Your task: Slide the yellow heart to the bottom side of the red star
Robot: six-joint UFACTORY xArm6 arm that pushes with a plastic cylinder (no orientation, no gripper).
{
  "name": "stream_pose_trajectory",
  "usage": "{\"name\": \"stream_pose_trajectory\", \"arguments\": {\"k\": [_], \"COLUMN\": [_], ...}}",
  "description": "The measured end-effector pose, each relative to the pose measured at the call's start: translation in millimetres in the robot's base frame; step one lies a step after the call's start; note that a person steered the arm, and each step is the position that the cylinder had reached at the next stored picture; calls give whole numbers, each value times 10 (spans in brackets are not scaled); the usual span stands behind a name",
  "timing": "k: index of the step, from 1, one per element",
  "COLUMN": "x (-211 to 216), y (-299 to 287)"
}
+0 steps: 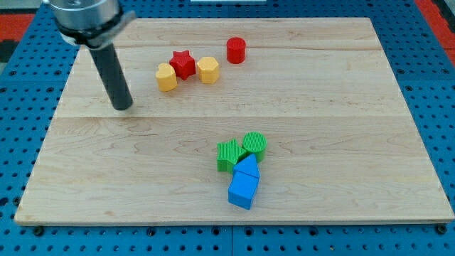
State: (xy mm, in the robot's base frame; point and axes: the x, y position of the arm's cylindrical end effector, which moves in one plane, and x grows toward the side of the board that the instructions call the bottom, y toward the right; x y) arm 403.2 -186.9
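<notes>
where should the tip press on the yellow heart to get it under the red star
Press its upper-left side, coming from the view's left, probably: the yellow heart sits against the red star's left, and my tip is at its lower left.

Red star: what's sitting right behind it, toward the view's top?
Only bare board shows behind the red star. The yellow heart touches its left, the yellow hexagon its right. The star hides a sliver of board. My tip is far left.
</notes>
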Motion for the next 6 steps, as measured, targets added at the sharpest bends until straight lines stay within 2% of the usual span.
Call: {"name": "stream_pose_trajectory", "arguments": {"k": [1, 2, 3, 4, 5, 6], "x": [-718, -706, -613, -390, -177, -234], "y": [-60, 169, 787, 840, 586, -1]}}
